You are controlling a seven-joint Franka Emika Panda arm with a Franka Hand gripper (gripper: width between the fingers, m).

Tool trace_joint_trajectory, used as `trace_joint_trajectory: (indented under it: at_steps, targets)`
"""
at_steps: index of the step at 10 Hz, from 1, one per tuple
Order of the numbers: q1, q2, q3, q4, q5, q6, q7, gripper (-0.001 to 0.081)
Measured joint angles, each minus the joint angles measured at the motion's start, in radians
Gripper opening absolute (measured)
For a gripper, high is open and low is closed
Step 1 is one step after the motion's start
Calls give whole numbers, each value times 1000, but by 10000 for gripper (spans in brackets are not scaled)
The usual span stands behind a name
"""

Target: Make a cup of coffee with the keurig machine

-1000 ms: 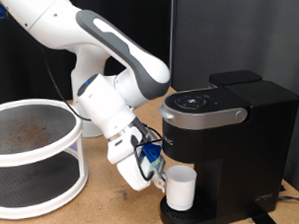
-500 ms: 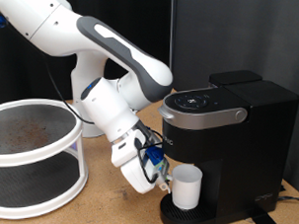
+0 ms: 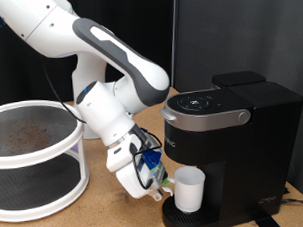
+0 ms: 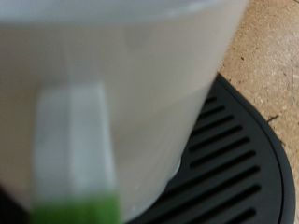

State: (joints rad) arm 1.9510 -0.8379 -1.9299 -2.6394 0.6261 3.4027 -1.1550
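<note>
Mug [image 3: 188,189] and coffee maker [image 3: 233,151] sit together at the exterior view's right: we see the white mug standing upright on the round black drip tray [image 3: 171,217] at the foot of the boxy black machine, under its overhanging head. On top of that head we make out a silver-grey curved lid handle [image 3: 205,118] and a dark button panel [image 3: 196,102]. The white arm [image 3: 100,65] reaches down from the exterior view's top left, and its end effector [image 3: 159,182] hangs low just beside the mug, on the mug's left in that view, close above the wooden table [image 3: 105,210]. We cannot tell from the exterior view whether it touches the mug, and we cannot tell how far apart its fingers stand, since neither picture shows them clearly. In the wrist view the mug [image 4: 121,84] fills most of the picture, very close and blurred, with its handle [image 4: 73,140] facing the camera and a blurred green patch [image 4: 75,210] just beneath the handle. Behind it we see the slotted black grille of the drip tray [image 4: 234,159] and a corner of the table [image 4: 271,47]. At the exterior view's left stands a white two-tier round rack [image 3: 33,158] with dark mesh shelves, well apart from the machine.
</note>
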Motion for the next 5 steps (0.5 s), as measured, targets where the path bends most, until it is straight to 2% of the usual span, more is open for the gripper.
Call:
trace_joint_trajectory:
  at_steps: [1, 2, 3, 5]
  targets:
    - [-28, 23, 6, -14, 0, -37, 0, 613]
    - [-65, 59, 16, -30, 1, -93, 0, 760]
    - [-101, 107, 26, -46, 2, -159, 1, 794]
    - [-207, 193, 79, -78, 1, -286, 1, 804]
